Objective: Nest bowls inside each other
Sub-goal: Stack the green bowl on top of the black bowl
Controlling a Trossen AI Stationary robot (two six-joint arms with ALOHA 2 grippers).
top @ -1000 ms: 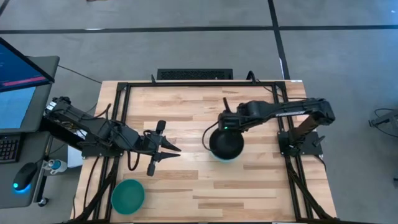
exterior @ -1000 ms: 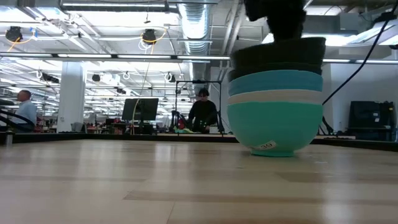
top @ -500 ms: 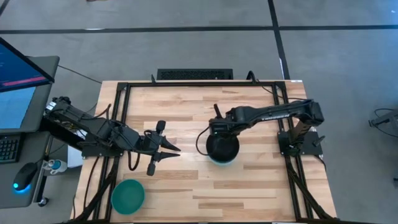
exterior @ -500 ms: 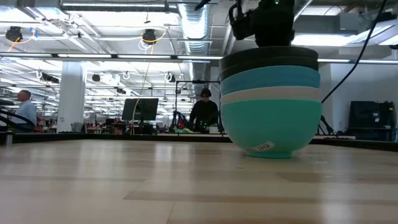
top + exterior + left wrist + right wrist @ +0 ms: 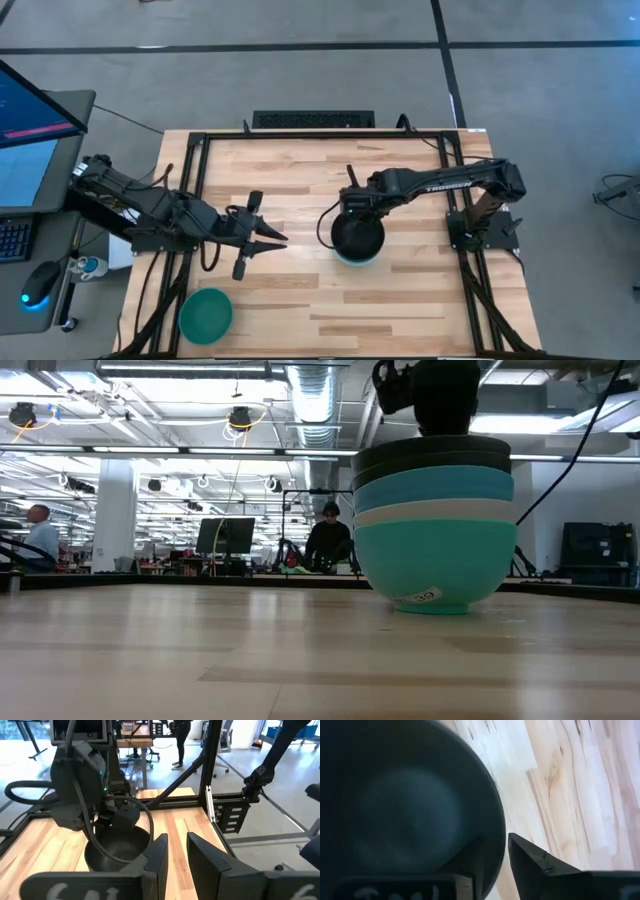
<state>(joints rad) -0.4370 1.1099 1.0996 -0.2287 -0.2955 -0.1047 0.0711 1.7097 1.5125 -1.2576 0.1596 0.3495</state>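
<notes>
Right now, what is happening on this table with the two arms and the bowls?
The robot is nesting bowls. A stack of bowls stands near the middle of the wooden table: black on top, then blue and white, bright cyan at the bottom. The right gripper is at the rim of the top black bowl, its fingers apart on either side of the rim. The left gripper waits open, left of the stack. One teal-green bowl sits alone at the table's front-left corner, not yet nested.

We see a pale wooden table (image 5: 300, 170) framed by black rails. Near its centre, slightly toward three o'clock, rests a stack of bowls (image 5: 357, 238), black on top. At seven o'clock sits a lone teal-green bowl (image 5: 205, 314).
</notes>
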